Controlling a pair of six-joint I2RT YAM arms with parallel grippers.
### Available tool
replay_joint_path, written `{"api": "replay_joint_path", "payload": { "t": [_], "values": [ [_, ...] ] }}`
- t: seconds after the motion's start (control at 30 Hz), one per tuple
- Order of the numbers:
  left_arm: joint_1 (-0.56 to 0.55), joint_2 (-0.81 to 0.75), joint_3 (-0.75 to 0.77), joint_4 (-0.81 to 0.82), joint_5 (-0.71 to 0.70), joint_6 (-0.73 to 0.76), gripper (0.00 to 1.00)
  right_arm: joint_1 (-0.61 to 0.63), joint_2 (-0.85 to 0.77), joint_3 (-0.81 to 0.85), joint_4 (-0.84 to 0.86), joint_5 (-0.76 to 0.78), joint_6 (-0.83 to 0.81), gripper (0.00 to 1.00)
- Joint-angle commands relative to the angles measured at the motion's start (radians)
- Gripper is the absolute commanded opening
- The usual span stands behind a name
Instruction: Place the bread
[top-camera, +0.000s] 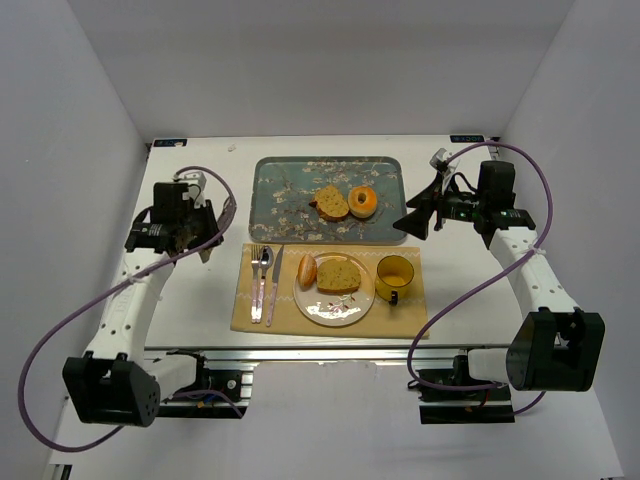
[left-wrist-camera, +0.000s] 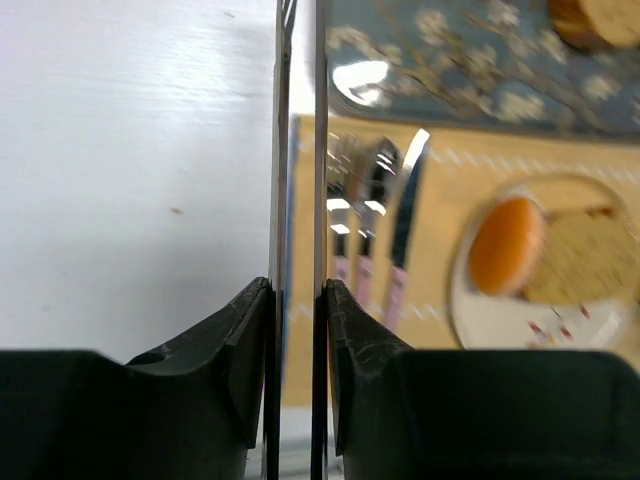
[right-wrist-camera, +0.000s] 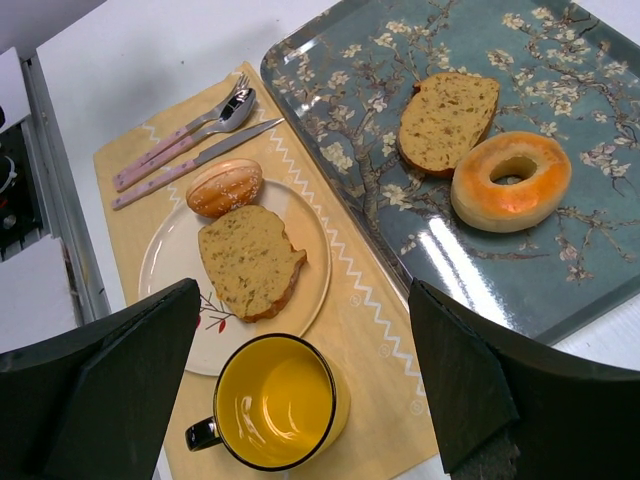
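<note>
Our left gripper (top-camera: 206, 240) hangs by the placemat's (top-camera: 400, 315) left edge, its fingers part open and empty. A bread slice (top-camera: 338, 274) lies on the plate (top-camera: 335, 312), touching a roll (top-camera: 307, 270). A second slice (top-camera: 332, 203) sits on the tray (top-camera: 280, 190) beside a bagel (top-camera: 362, 201). Our right gripper (top-camera: 412, 222) is spread wide and empty.

Yellow mug (right-wrist-camera: 275, 415) and cutlery (right-wrist-camera: 190, 140) — both on the placemat (right-wrist-camera: 370, 330).
</note>
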Motion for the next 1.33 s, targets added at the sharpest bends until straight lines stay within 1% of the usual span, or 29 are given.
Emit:
{"api": "replay_joint_path", "payload": {
  "t": [0.0,0.07,0.1,0.2,0.23,0.37,0.5,0.63,0.7,0.83,0.87,0.9,0.93,0.97,1.0,1.07,1.1,1.13,1.2,1.3],
  "values": [
    [0.087,0.024,-0.074,0.248,-0.020,0.077,0.38,-0.005,-0.003,0.032,0.015,-0.040,0.003,0.89],
    [0.133,0.045,-0.111,0.323,-0.011,0.103,0.40,-0.005,-0.004,0.042,0.012,-0.043,0.005,0.89],
    [0.149,0.074,-0.129,0.388,-0.017,0.114,0.41,-0.005,-0.006,0.043,0.010,-0.042,0.005,0.89],
    [0.179,0.137,-0.194,0.483,-0.047,0.140,0.43,-0.004,-0.004,0.060,-0.003,-0.039,-0.007,0.89],
    [0.192,0.151,-0.220,0.520,-0.069,0.140,0.45,-0.004,0.002,0.077,-0.031,-0.039,-0.023,0.89],
    [0.206,0.206,-0.303,0.618,-0.075,0.134,0.47,-0.004,0.023,0.109,-0.086,-0.039,-0.044,0.89],
    [0.207,0.275,-0.369,0.681,-0.086,0.120,0.52,-0.004,0.023,0.114,-0.095,-0.040,-0.047,0.89],
    [0.218,0.346,-0.377,0.658,-0.080,0.097,0.56,-0.004,0.028,0.129,-0.114,-0.033,-0.060,0.89],
    [0.226,0.346,-0.389,0.647,-0.081,0.094,0.57,-0.004,0.032,0.132,-0.119,-0.019,-0.063,0.89],
    [0.238,0.291,-0.401,0.640,-0.083,0.086,0.61,-0.004,0.032,0.138,-0.135,0.047,-0.073,0.89],
    [0.241,0.276,-0.398,0.629,-0.077,0.085,0.65,-0.004,0.028,0.135,-0.132,0.077,-0.058,0.89],
    [0.247,0.236,-0.393,0.623,-0.069,0.077,0.74,-0.002,0.028,0.131,-0.134,0.138,-0.052,0.89],
    [0.249,0.213,-0.392,0.617,-0.058,0.069,0.92,-0.002,0.037,0.138,-0.155,0.176,-0.041,0.89],
    [0.250,0.185,-0.392,0.617,-0.060,0.059,0.98,-0.002,0.042,0.143,-0.163,0.250,-0.031,0.89],
    [0.250,0.130,-0.392,0.615,-0.061,0.030,0.98,-0.002,0.045,0.144,-0.165,0.291,-0.014,0.89],
    [0.253,0.069,-0.393,0.614,-0.063,-0.004,0.98,-0.002,0.054,0.154,-0.158,0.389,0.015,0.89],
    [0.253,0.006,-0.401,0.615,-0.067,-0.041,0.98,-0.002,0.054,0.154,-0.152,0.406,0.025,0.89],
    [0.253,-0.025,-0.407,0.618,-0.069,-0.059,0.98,-0.002,0.051,0.149,-0.143,0.430,0.034,0.89],
    [0.253,-0.111,-0.415,0.623,-0.078,-0.111,0.98,-0.002,0.048,0.138,-0.108,0.453,0.052,0.89],
    [0.255,-0.177,-0.415,0.595,-0.072,-0.141,0.98,-0.002,0.052,0.131,-0.064,0.438,0.066,0.89]
  ]
}}
